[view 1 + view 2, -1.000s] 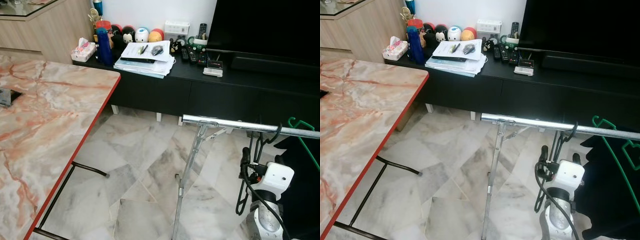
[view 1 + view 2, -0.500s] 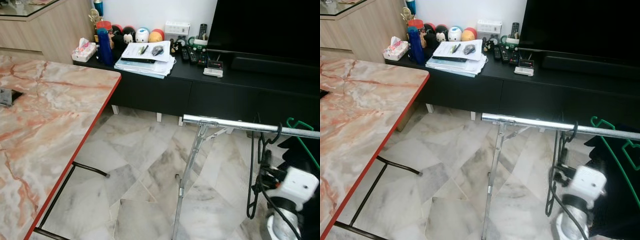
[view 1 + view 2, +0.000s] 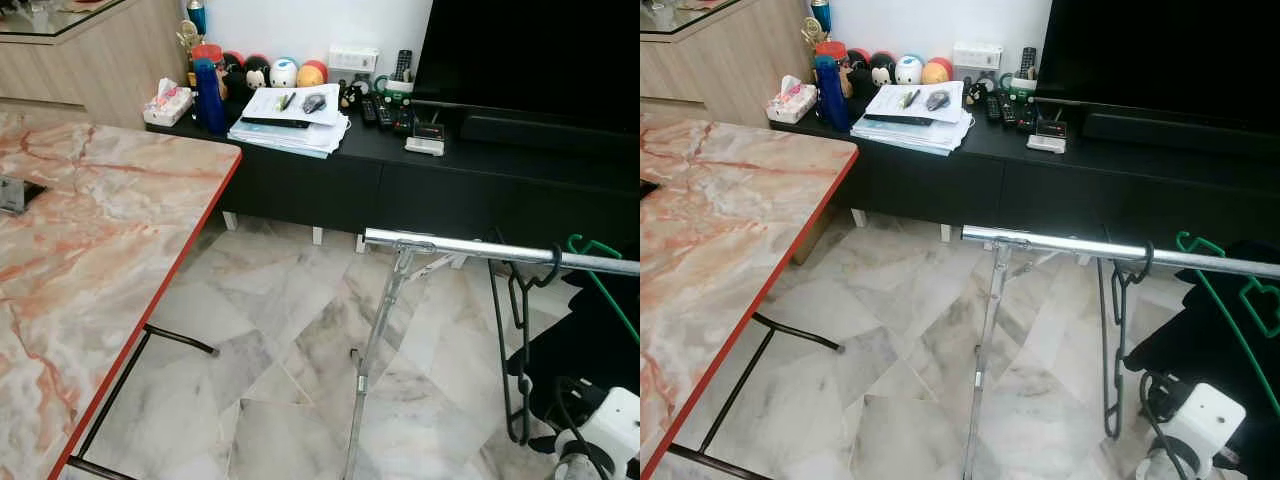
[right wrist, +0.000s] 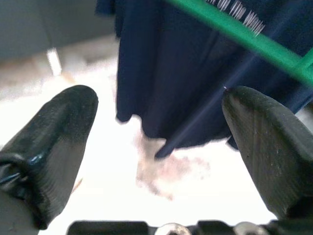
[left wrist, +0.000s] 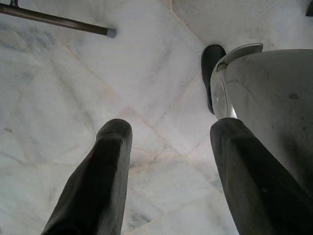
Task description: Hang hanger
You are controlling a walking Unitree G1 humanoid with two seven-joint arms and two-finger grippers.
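- Near the free end of the shiny metal clothes rail [image 3: 470, 247], I see the thin black wire hanger [image 3: 520, 340] hooked over the bar and hanging clear of my grippers.
- Judging by that, the hanging itself looks done; what is left, I think, is only to draw the arm away without brushing it.
- My right gripper [image 4: 161, 147] has its fingers spread wide with nothing between them, looking toward a dark navy garment [image 4: 195, 73] on a green plastic hanger [image 3: 1230, 300] further along the rail.
- My left gripper [image 5: 166, 176] hangs idle over the pale marble floor [image 3: 290, 330], fingers apart and empty.
- Cut off at the picture's edge, the rail's far end and the garment's full shape are not readable; the right arm's white wrist [image 3: 615, 435] shows only partly.
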